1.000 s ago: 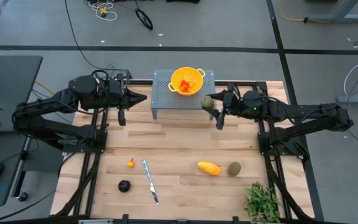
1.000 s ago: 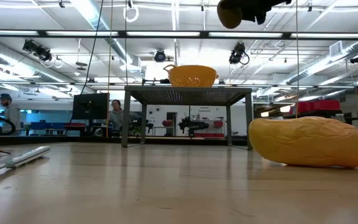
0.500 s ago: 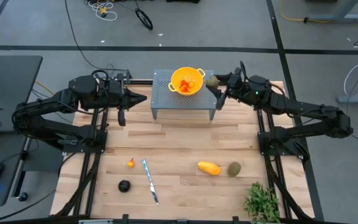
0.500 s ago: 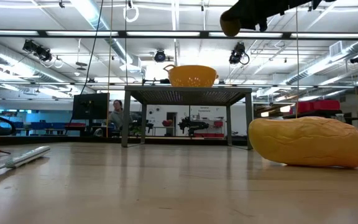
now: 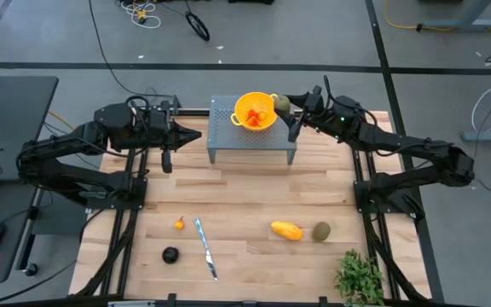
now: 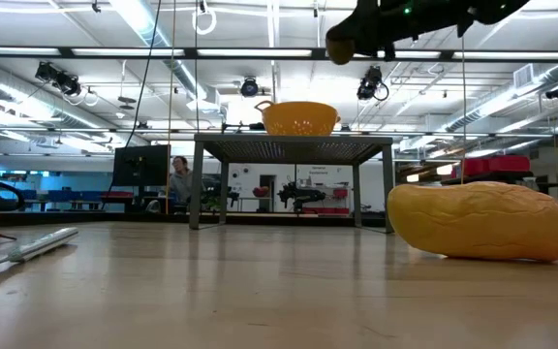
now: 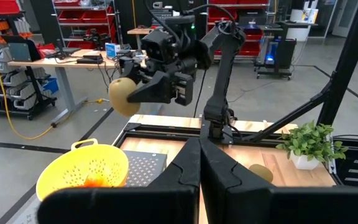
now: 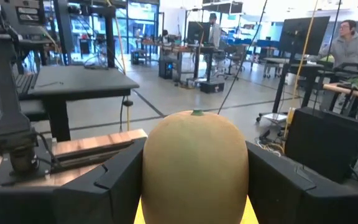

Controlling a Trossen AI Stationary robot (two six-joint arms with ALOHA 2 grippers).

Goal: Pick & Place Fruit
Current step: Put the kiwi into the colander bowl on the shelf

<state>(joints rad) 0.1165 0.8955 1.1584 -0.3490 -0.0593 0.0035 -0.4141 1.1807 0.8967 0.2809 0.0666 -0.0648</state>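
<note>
Right gripper (image 5: 285,108) holds an olive-green fruit (image 5: 281,104) (over the colander (image 5: 252,109)).

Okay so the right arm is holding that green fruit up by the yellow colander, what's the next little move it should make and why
Probably a short carry further over the yellow colander, then open. The right gripper holds the olive-green fruit in the air at the colander's rim, not yet clearly above the bowl, so releasing now might drop it onto the grey stand instead. The left gripper waits shut beside the stand.

right gripper (image 8: 194,186) — clamps olive-green fruit (image 8: 194,163) | 2 fingers (image 8: 114,186) flank it
</note>
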